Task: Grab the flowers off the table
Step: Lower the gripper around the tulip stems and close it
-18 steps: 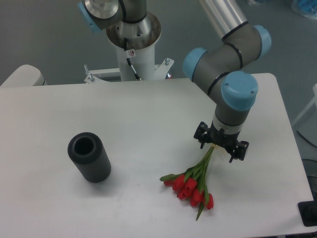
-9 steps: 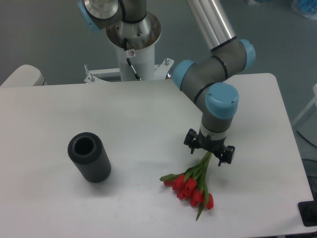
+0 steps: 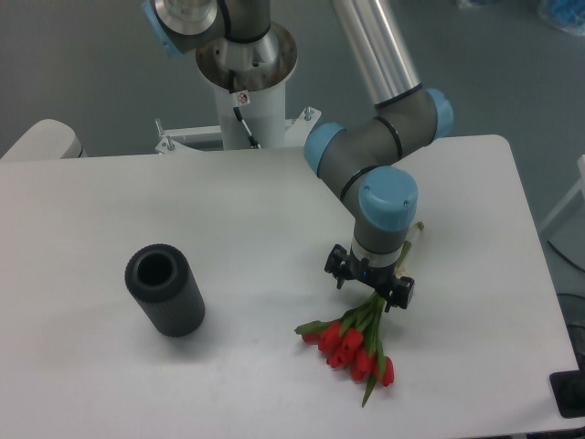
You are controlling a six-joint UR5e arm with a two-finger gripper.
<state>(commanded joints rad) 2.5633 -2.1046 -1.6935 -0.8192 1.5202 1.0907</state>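
A dark grey ribbed cylinder stands upright at the left, its open, hollow top facing the camera. A black object is cut off by the frame at the lower right corner. A white rounded object sits at the far left edge. A blue item is partly visible at the upper right corner; its nature cannot be determined.

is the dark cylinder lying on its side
No, the dark ribbed cylinder stands upright on the table, its open top facing up, well left of the flowers.
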